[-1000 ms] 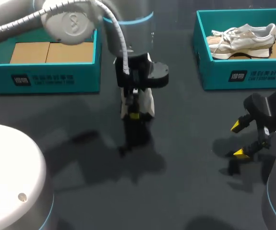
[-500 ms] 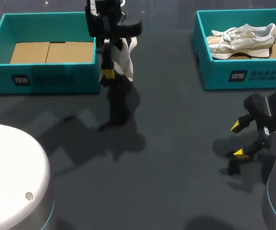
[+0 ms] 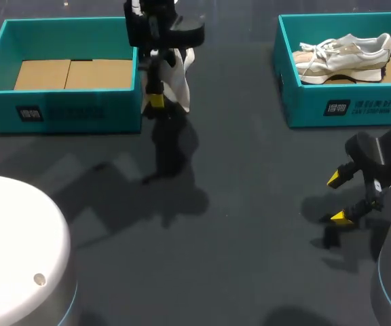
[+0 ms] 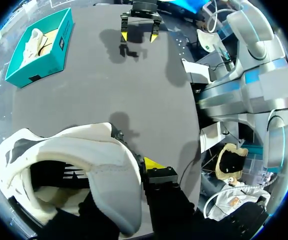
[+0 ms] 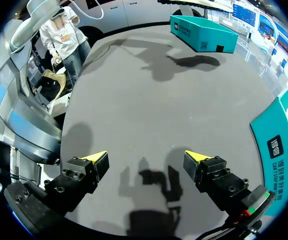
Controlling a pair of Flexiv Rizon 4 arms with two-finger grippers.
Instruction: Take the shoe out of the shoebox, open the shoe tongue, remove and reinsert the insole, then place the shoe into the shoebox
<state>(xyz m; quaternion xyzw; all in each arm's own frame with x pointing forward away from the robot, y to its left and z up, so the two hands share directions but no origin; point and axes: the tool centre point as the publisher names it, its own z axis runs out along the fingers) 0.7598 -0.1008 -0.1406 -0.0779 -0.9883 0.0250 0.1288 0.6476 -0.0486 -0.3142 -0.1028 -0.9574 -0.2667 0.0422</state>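
1. The left gripper [image 3: 158, 99] hangs above the dark table [image 3: 250, 204], just beside the right-hand wall of the left shoebox [image 3: 66, 112].
2. Its jaws are clamped on a white sneaker [image 3: 180, 85], which hangs in the air with its shadow on the table below.
3. In the left wrist view the sneaker fills the space at the gripper. One yellow fingertip [image 4: 153, 163] presses against its outer side. The other finger is hidden behind the shoe.
4. The left shoebox is teal and open, showing only a brown cardboard floor [image 3: 70, 73].
5. A right shoebox [image 3: 345, 107], also teal, stands at the far right of the table, well apart from the left one. A second sneaker [image 3: 345, 54], pale with white laces, lies on its side inside.
6. The right gripper [image 3: 339, 198] sits low over the table's near right side, well apart from both boxes.
7. Its jaws are spread wide with nothing between them, and the right wrist view shows only bare table and the gripper's own shadow there.
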